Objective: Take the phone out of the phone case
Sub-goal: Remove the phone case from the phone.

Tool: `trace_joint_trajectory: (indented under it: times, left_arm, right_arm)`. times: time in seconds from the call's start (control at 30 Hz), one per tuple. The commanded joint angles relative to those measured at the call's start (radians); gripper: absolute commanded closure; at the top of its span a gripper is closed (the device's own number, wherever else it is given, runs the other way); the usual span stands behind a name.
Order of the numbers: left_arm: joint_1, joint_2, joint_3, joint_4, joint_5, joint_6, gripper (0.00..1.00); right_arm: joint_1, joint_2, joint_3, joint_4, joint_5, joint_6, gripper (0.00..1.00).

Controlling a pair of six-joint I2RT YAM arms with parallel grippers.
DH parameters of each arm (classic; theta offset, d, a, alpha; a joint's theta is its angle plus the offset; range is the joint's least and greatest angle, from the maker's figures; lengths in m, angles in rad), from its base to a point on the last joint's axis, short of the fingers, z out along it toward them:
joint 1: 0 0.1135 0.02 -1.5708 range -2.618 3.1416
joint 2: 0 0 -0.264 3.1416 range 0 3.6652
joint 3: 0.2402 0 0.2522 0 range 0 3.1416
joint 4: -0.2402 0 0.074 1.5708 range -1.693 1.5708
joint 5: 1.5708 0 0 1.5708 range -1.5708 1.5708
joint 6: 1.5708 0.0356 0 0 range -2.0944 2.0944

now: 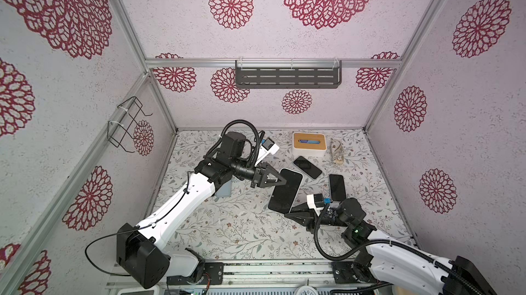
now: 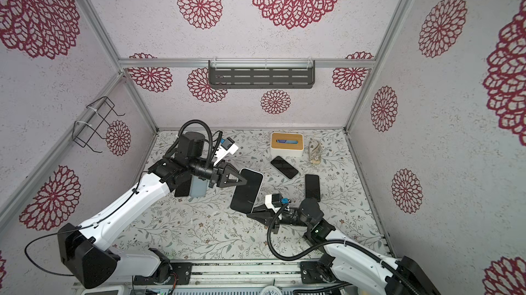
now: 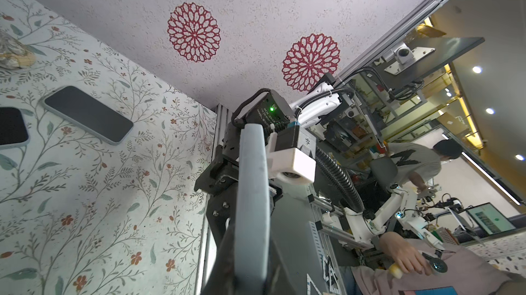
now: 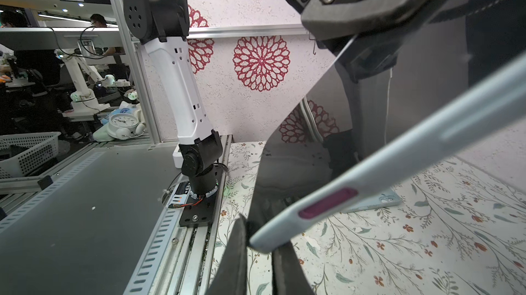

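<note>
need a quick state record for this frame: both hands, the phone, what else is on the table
target: cased phone, screen up, held off the table, tilted
case: light blue, still around the phone
left hand: shut on the cased phone's far edge
right hand: shut on its near corner
also on table: other phones, tissue box
progress: phone not yet out

The floral tabletop (image 1: 227, 233) bears three dark phones (image 1: 307, 167) (image 1: 337, 187), a wood-topped box (image 1: 308, 152) and a pale case (image 2: 199, 186).
</note>
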Motion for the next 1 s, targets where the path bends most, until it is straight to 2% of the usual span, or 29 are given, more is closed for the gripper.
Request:
trace_joint_trajectory:
  times: [0.0,0.17,0.3,0.37,0.83,0.87,0.97]
  left_arm:
    - [-0.009,0.040,-0.040,0.114,-0.061,-0.149,1.00]
    - [-0.023,0.065,-0.079,0.221,-0.052,-0.244,1.00]
    - [-0.033,0.076,-0.154,0.465,-0.030,-0.442,1.00]
    - [-0.037,0.085,-0.164,0.514,-0.026,-0.489,1.00]
    - [-0.093,0.150,-0.176,0.665,-0.034,-0.617,1.00]
    - [-0.091,0.147,-0.181,0.686,-0.032,-0.630,1.00]
    - [-0.075,0.131,-0.216,0.815,-0.042,-0.718,1.00]
  right_arm:
    - [0.013,-0.034,0.031,0.194,0.068,-0.143,0.94]
    - [0.014,-0.045,0.010,0.251,0.137,-0.160,0.94]
    - [0.014,-0.075,-0.026,0.289,0.227,-0.188,0.94]
    - [0.014,-0.090,-0.035,0.289,0.253,-0.206,0.94]
    - [0.012,-0.115,-0.047,0.291,0.361,-0.266,0.94]
    - [0.012,-0.120,-0.056,0.301,0.367,-0.257,0.92]
    - [0.012,-0.153,-0.085,0.300,0.398,-0.193,0.78]
